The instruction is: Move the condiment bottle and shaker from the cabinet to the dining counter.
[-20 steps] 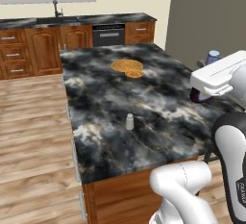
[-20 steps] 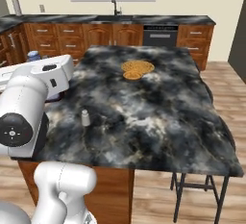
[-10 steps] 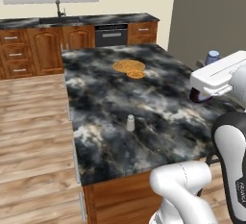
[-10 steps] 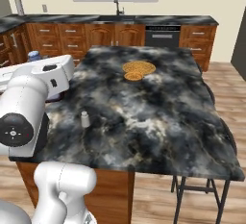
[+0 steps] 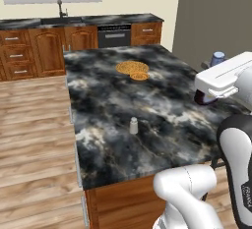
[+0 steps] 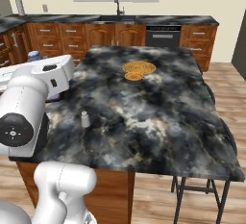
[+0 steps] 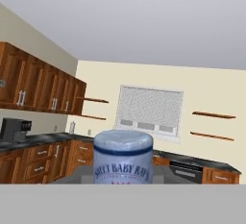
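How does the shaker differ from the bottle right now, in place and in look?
The shaker stands free on the dark marbled counter, well in from its edges; the bottle is off the counter, carried beside its edge. The shaker is a plain pale cylinder with no markings; the bottle has a bluish-grey cap and a printed label. The shaker looks the smaller of the two, though the views make that hard to judge. Both look upright.

Flat, even rendered light around my arm, soft shadows, no glare; coarse, slightly blurred low-resolution frames.
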